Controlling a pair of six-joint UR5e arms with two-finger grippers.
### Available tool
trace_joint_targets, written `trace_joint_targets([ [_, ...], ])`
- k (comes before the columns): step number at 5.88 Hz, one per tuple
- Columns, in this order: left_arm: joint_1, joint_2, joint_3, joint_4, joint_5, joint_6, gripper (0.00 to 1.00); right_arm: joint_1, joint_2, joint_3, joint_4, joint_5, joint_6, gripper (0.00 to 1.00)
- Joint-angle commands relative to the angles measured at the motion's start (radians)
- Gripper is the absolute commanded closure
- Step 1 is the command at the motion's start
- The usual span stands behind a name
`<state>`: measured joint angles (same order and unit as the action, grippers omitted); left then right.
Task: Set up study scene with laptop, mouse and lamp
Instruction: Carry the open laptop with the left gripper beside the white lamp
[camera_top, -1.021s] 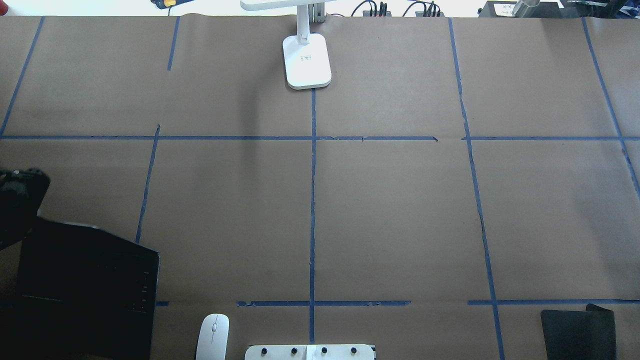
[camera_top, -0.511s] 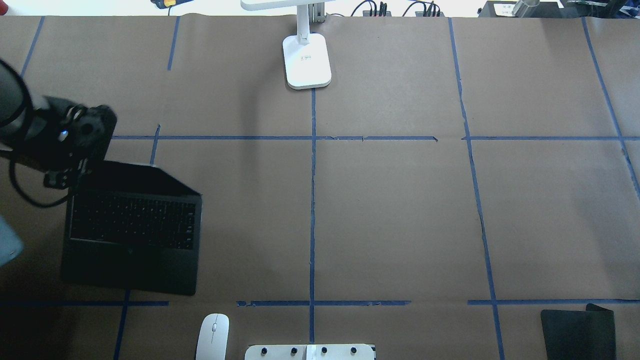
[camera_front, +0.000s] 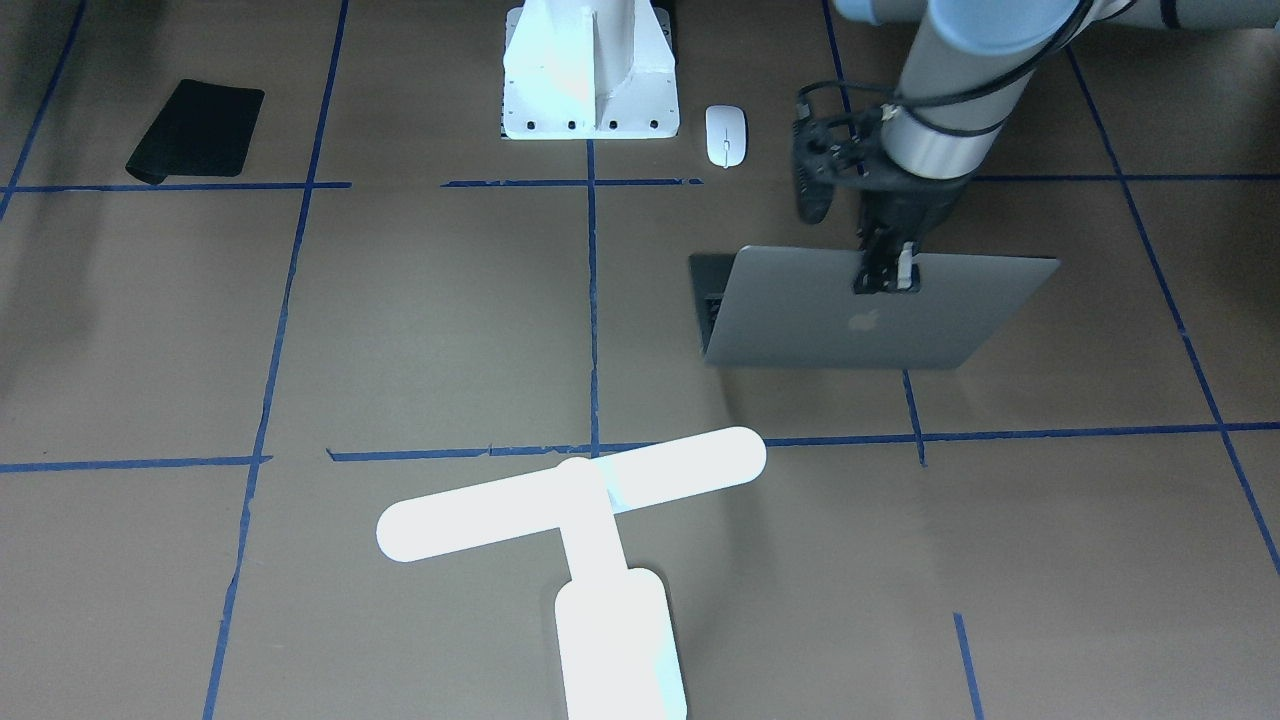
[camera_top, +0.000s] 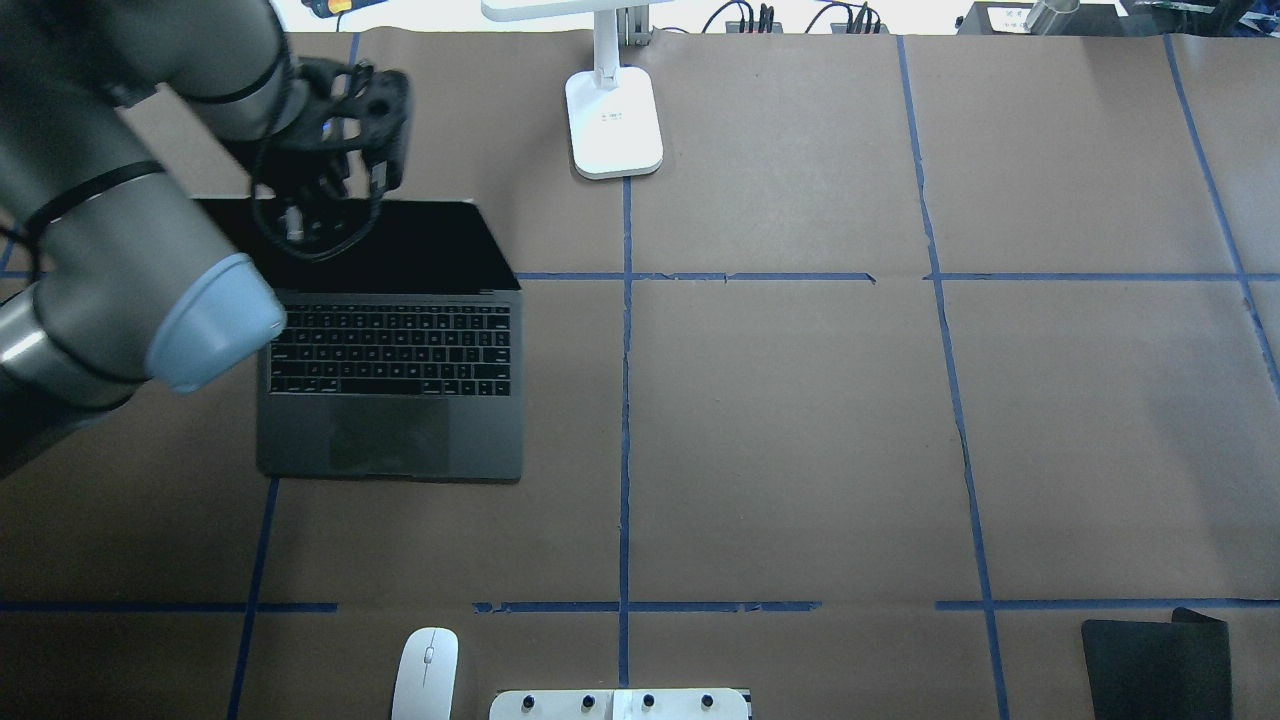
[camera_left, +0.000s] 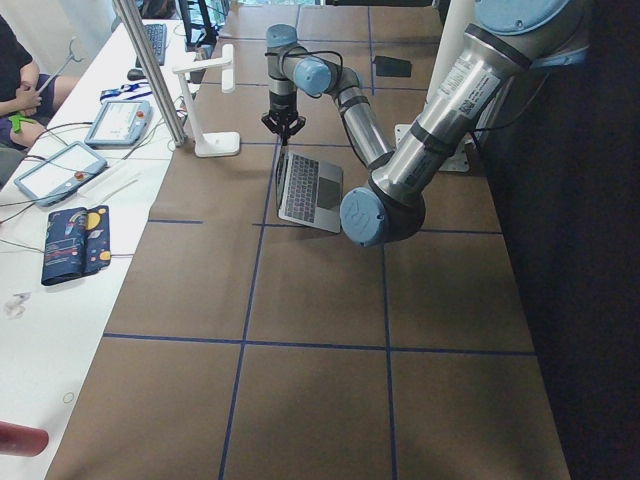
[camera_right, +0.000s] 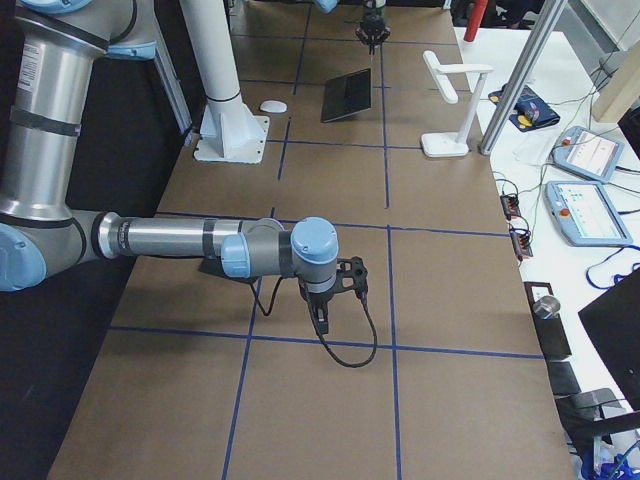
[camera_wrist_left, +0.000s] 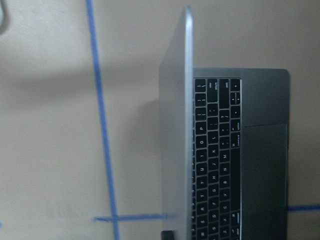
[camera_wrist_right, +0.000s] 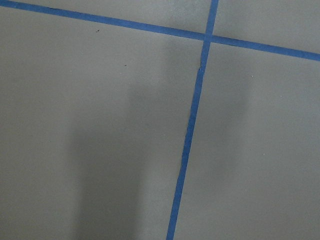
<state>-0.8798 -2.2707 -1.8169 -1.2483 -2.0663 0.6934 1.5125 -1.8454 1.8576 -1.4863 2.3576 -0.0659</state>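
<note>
Now, left gripper (camera_front: 885, 272): clamped on the top edge of the lid of the laptop (camera_top: 390, 400), near the lid's middle.
laptop: open, with the keyboard facing the robot and its edges squared to the blue tape (camera_top: 625, 400). Over the last second it has travelled from the near left corner of the table (camera_top: 800, 450), where it sat skewed, into the left-hand squares. Whether its base is fully down cannot be told.
right gripper (camera_right: 318, 318): points down over bare paper, well apart from everything; whether it is open or closed cannot be told.
mouse (camera_top: 425, 672): unmoved at the near edge, beside the white pedestal (camera_top: 620, 705).
lamp (camera_top: 613, 125): unmoved at the far edge, centre.
meaning: laptop placement looks nearly done, with the laptop still being moved and the release pending; mouse and lamp are still to be arranged.
</note>
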Motion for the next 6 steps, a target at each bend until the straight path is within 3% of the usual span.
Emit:
trace_joint_targets([
  [1,0.016,-0.174,0.286,-0.211,0.002,-0.122,1.00,0.000,0.000,-0.001,0.000,0.000,0.000,0.00],
  [2,0.018,-0.231,0.386,-0.274,0.003,-0.130,1.00,0.000,0.000,0.000,0.000,0.000,0.000,0.00],
  [4,0.068,-0.248,0.406,-0.293,0.105,-0.150,0.98,0.000,0.000,-0.002,0.000,0.000,0.000,0.00],
  [5,0.067,-0.244,0.403,-0.307,0.106,-0.144,0.89,0.000,0.000,-0.002,-0.002,0.000,0.000,0.00],
  [6,0.068,-0.242,0.398,-0.313,0.104,-0.147,0.55,0.000,0.000,-0.002,-0.002,0.000,0.000,0.00],
])
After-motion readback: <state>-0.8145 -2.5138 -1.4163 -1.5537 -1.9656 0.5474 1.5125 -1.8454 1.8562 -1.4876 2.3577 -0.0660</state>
